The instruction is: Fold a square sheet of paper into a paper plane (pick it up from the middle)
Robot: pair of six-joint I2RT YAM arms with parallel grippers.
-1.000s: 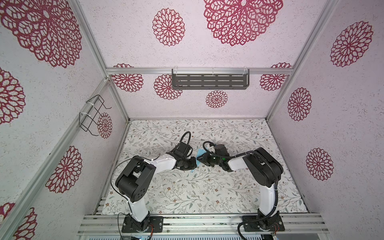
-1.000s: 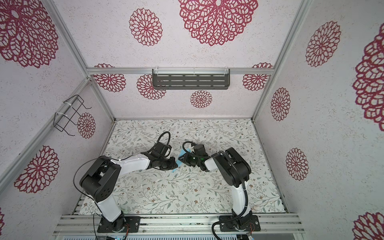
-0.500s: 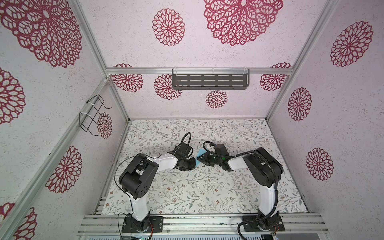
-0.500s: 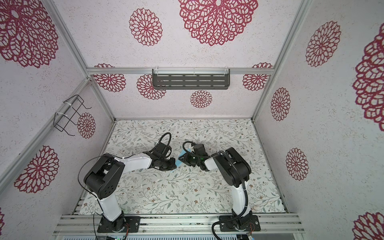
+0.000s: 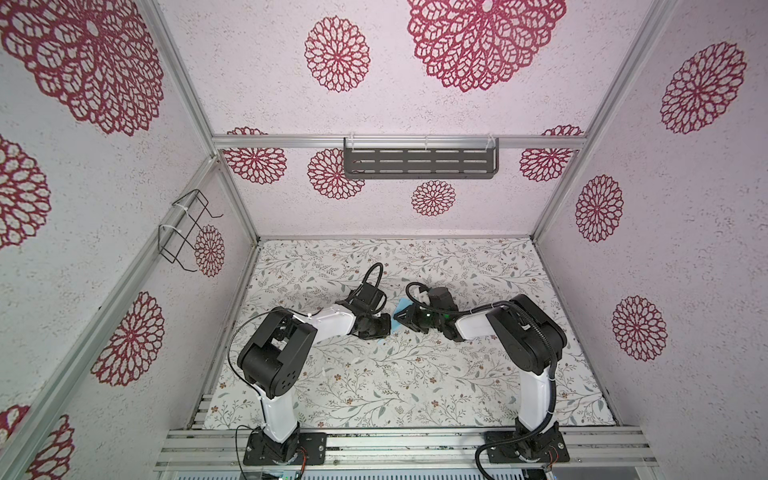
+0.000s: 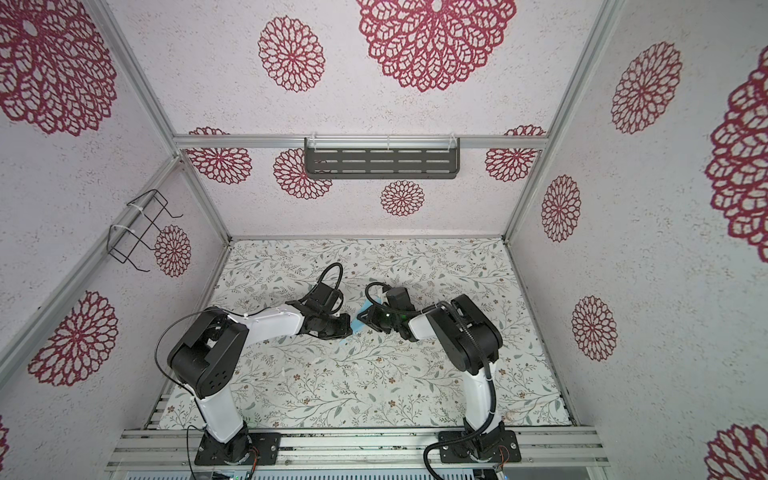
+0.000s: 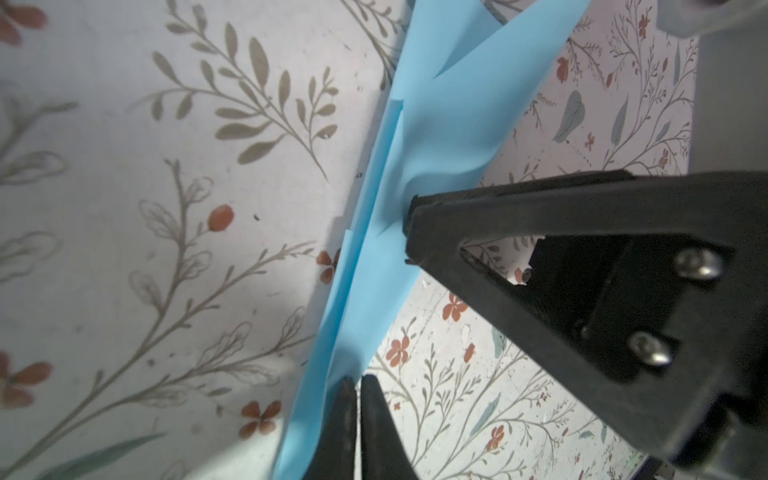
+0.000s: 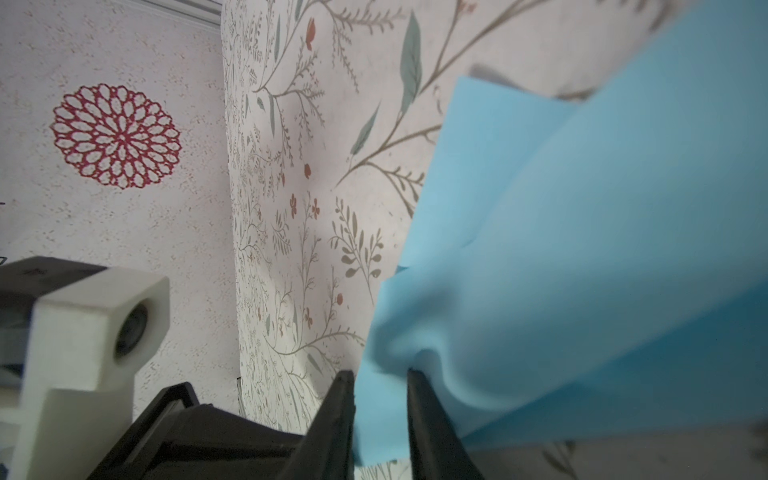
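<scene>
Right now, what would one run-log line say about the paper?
paper: blue, partly folded | left fingers: shut on paper edge | right fingers: part open at the paper

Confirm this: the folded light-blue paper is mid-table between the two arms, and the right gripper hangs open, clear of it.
Wrong on the right gripper: it is only part open and not clear. The right wrist view shows its jaws part open at the edge of the light-blue paper. The rest holds: the paper is mid-table between the two arms.
</scene>
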